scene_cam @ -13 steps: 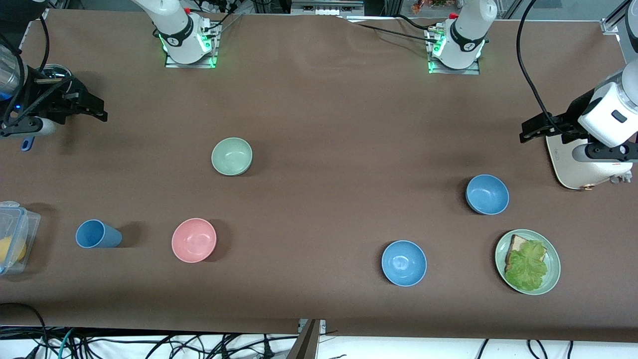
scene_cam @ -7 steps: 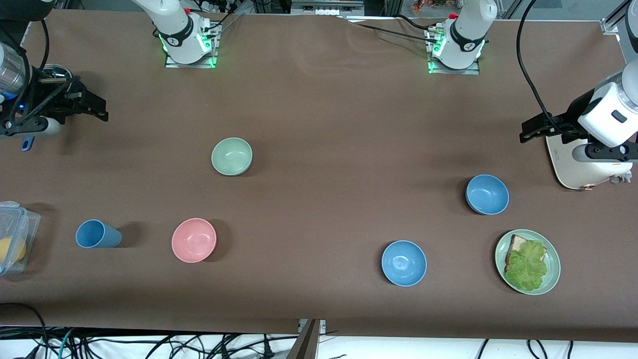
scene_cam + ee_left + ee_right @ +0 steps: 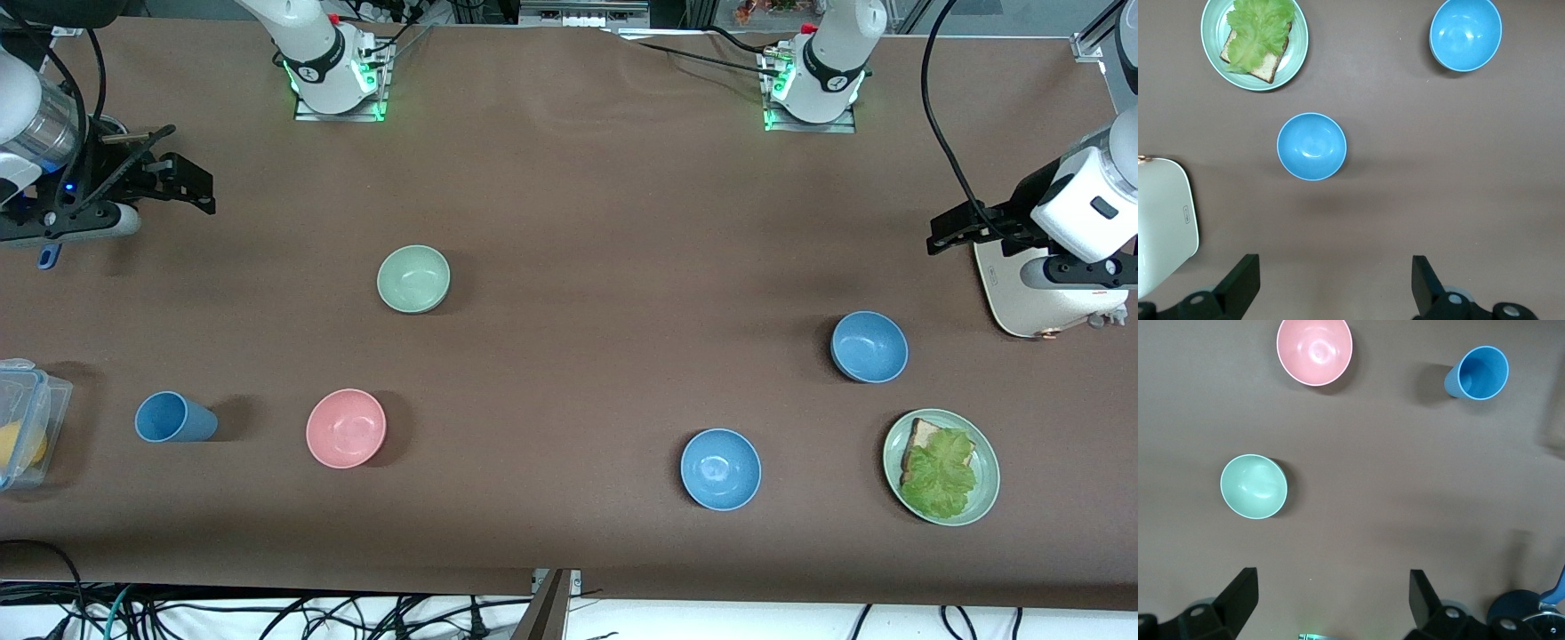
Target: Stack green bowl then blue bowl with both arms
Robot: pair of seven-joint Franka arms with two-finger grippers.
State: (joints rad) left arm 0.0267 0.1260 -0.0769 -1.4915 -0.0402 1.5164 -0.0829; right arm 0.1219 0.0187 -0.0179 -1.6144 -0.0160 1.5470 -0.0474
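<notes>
The green bowl [image 3: 413, 279] sits upright toward the right arm's end of the table and also shows in the right wrist view [image 3: 1253, 486]. Two blue bowls stand toward the left arm's end: one [image 3: 869, 347] [image 3: 1311, 146] is farther from the front camera, the other [image 3: 720, 468] [image 3: 1465, 33] is nearer to it. My right gripper [image 3: 200, 188] [image 3: 1333, 603] is open and empty, up over bare table at the right arm's end. My left gripper [image 3: 938, 234] [image 3: 1336, 287] is open and empty, up over the table beside a white appliance.
A pink bowl [image 3: 346, 428] and a blue cup [image 3: 173, 418] stand nearer the front camera than the green bowl. A green plate with toast and lettuce [image 3: 987, 476] sits beside the nearer blue bowl. A white appliance [image 3: 1031, 298] and a clear box [image 3: 27, 418] are at the table's ends.
My right gripper has moved a little toward the middle of the table. The left arm and the bowls have not moved.
</notes>
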